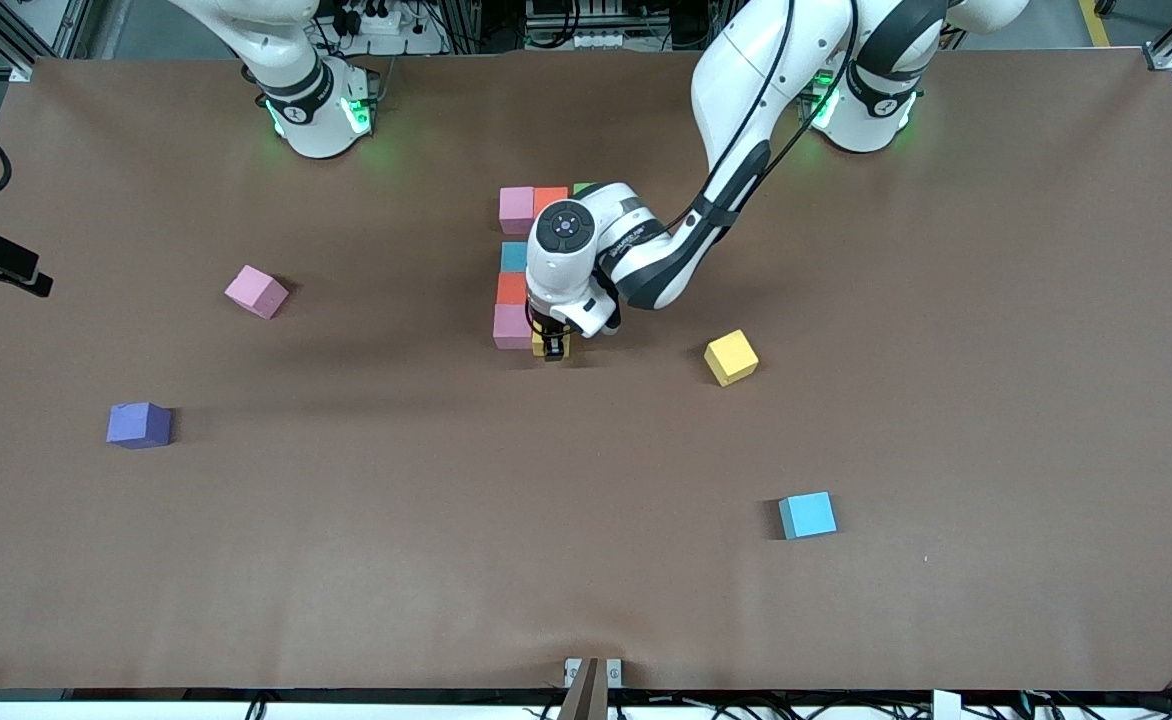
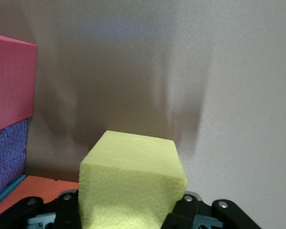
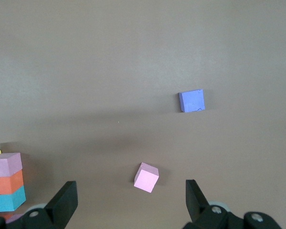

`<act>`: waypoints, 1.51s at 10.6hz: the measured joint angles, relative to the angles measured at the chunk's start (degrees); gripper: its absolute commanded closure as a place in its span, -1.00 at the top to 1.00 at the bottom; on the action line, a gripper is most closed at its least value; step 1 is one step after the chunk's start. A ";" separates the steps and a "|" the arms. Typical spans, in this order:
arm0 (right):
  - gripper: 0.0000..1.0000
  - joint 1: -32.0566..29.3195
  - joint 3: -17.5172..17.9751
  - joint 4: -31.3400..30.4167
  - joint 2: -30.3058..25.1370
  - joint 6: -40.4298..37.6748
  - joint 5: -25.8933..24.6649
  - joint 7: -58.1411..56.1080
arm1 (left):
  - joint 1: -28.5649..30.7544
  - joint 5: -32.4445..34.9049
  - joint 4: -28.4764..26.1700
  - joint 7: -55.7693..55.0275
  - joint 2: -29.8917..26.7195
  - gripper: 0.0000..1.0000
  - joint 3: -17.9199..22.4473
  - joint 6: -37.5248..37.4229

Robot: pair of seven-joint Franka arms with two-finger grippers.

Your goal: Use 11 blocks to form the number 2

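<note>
My left gripper (image 1: 552,352) is shut on a yellow block (image 1: 551,344), low at the table beside the pink block (image 1: 512,326) at the near end of the partial number 2. That block fills the left wrist view (image 2: 131,181) between my fingers. The partial digit has a pink (image 1: 516,208), an orange (image 1: 549,198) and a green block (image 1: 583,187) in its farthest row, then a light blue (image 1: 513,257) and an orange block (image 1: 511,288). My right gripper (image 3: 131,205) is open and empty, high over a loose pink block (image 3: 146,177).
Loose blocks lie on the brown table: pink (image 1: 256,291) and purple (image 1: 139,424) toward the right arm's end, yellow (image 1: 731,357) and light blue (image 1: 807,515) toward the left arm's end. The purple block also shows in the right wrist view (image 3: 191,100).
</note>
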 measured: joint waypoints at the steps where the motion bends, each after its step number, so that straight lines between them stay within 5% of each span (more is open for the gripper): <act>1: 1.00 0.00 0.00 0.09 0.00 0.00 0.00 -0.03 | -0.04 0.00 0.00 0.00 0.05 1.00 0.00 0.02; 16: 1.00 0.09 -0.18 0.41 0.00 0.15 0.00 -0.09 | -0.41 0.02 1.39 1.52 -0.56 1.00 -0.15 -5.02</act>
